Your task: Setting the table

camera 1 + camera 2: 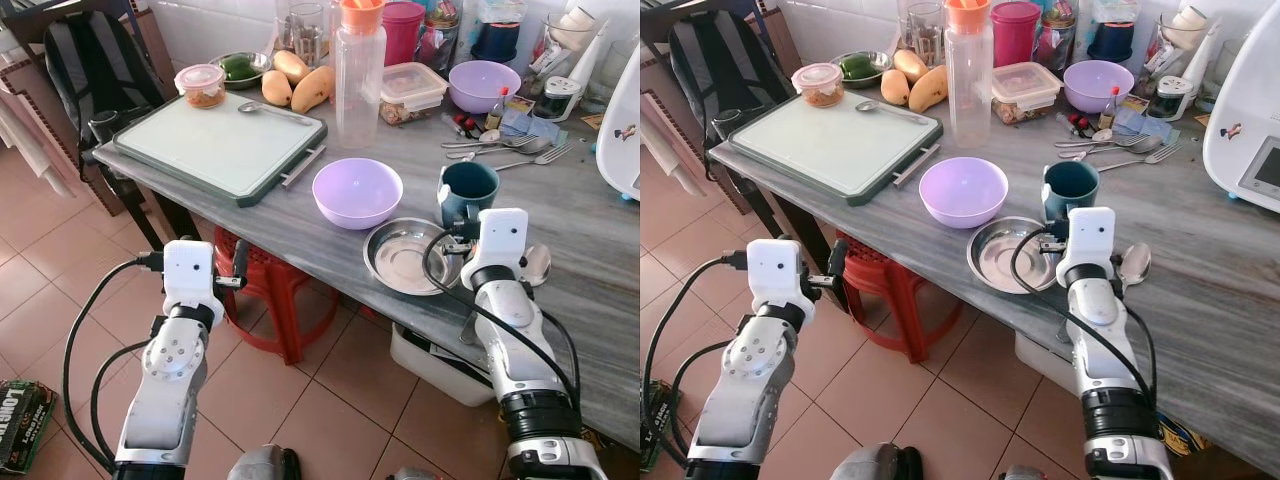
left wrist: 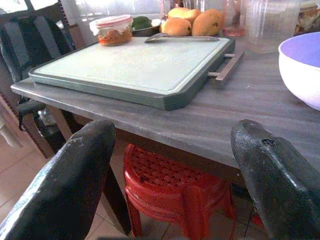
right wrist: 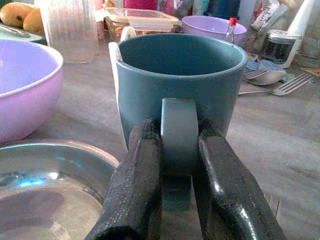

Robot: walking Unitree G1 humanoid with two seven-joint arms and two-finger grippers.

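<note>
A teal mug [image 1: 468, 190] stands upright on the grey table [image 1: 590, 300], just behind a round steel plate [image 1: 405, 258]. My right gripper [image 3: 180, 165] is shut on the mug's handle, one black finger on each side of it. A lilac bowl [image 1: 357, 192] sits to the left of the mug and plate. A spoon [image 1: 537, 262] lies beside my right wrist. My left gripper [image 1: 238, 265] is open and holds nothing. It hangs in front of the table edge, higher than the tabletop and above a red stool [image 1: 265, 285].
A green-rimmed cutting board [image 1: 220, 140] lies at the table's left end, with mangoes [image 1: 300, 85] and a small jar [image 1: 201, 85] on its back corner. A tall clear bottle [image 1: 360, 75], another purple bowl [image 1: 483, 85] and loose forks and spoons [image 1: 510, 148] stand further back. A white appliance [image 1: 620, 120] is at the right.
</note>
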